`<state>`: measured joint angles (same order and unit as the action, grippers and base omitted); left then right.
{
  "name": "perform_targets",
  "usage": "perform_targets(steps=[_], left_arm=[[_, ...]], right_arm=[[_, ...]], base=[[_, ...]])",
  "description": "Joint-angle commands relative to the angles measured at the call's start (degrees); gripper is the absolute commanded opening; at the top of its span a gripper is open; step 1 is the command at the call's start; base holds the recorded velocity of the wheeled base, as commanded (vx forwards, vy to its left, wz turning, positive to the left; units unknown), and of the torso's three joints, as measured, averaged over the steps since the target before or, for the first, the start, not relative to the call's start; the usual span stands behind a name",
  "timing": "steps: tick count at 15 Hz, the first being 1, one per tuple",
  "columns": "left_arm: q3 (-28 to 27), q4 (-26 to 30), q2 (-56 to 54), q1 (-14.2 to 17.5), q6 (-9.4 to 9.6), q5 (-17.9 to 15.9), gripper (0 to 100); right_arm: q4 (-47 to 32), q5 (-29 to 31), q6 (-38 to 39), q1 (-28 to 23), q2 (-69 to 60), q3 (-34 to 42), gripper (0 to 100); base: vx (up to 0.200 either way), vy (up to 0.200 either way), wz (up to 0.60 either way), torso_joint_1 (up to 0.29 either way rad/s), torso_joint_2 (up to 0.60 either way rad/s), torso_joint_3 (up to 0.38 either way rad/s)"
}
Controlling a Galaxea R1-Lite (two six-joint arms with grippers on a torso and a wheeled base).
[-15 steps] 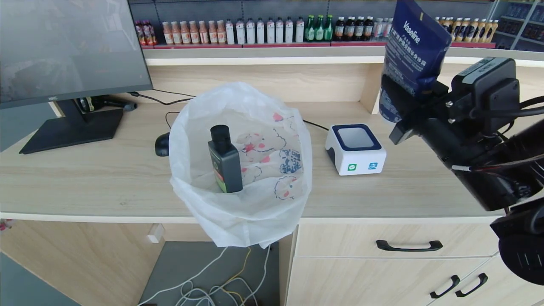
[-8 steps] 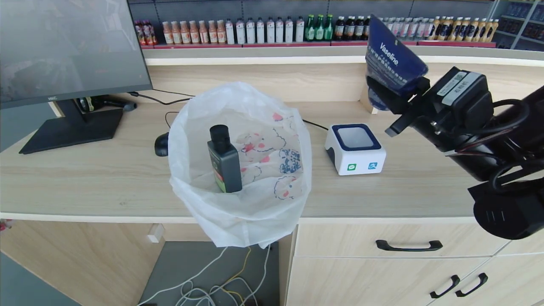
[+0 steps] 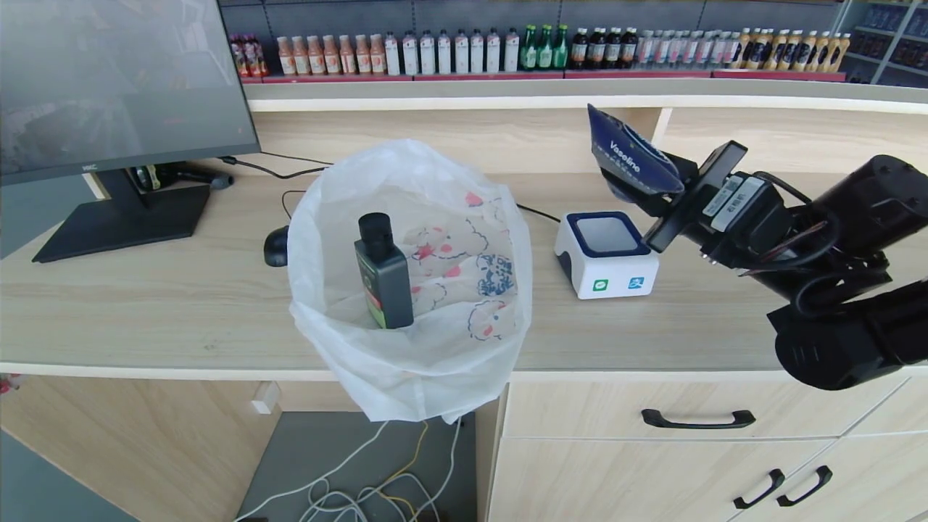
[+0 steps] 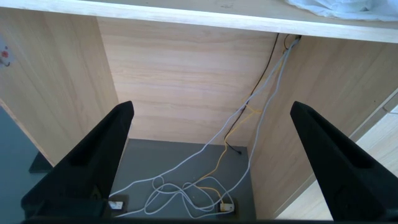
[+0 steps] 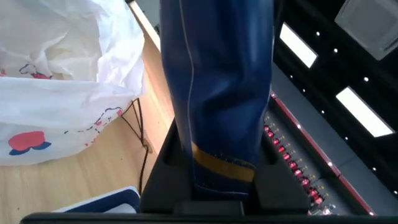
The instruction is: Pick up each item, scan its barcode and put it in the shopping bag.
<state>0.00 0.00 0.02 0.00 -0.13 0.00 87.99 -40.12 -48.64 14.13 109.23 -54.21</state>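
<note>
Leaning above the scanner (image 3: 606, 254), a blue pouch (image 3: 629, 161) is clamped in the right gripper (image 3: 665, 194). A black bottle (image 3: 383, 272) is seen upright inside the shopping bag (image 3: 435, 362), set at the counter (image 3: 145, 304) edge beside the scanner. The left gripper (image 4: 211, 115) is held spread apart below the counter.

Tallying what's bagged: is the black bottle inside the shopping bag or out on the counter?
Inside: the black plastic bottle stands upright, cap up, within the open white plastic shopping bag.
</note>
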Motion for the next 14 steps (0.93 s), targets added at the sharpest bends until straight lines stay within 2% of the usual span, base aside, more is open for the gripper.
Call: perform_targets(steps=[1, 4, 8, 14], left_arm=[[0.0, 0.0, 0.0, -0.1, -0.04, 0.0, 100], [0.0, 0.0, 0.0, 0.0, -0.04, 0.0, 100], [0.0, 0.0, 0.0, 0.0, -0.04, 0.0, 100], [0.0, 0.0, 0.0, 0.0, -0.04, 0.0, 100]], right_arm=[[0.0, -1.5, -0.7, -0.7, 1.5, -0.7, 0], [0.3, -7.6, -3.1, -2.3, 3.4, -0.9, 0], [0.3, -12.2, -4.6, -3.8, 4.9, -0.9, 0], [0.3, -13.3, -6.1, -4.1, 5.5, -0.3, 0]], base=[[0.0, 0.0, 0.0, 0.0, 0.0, 0.0], [0.0, 0.0, 0.0, 0.0, 0.0, 0.0], [0.0, 0.0, 0.0, 0.0, 0.0, 0.0], [0.0, 0.0, 0.0, 0.0, 0.0, 0.0]])
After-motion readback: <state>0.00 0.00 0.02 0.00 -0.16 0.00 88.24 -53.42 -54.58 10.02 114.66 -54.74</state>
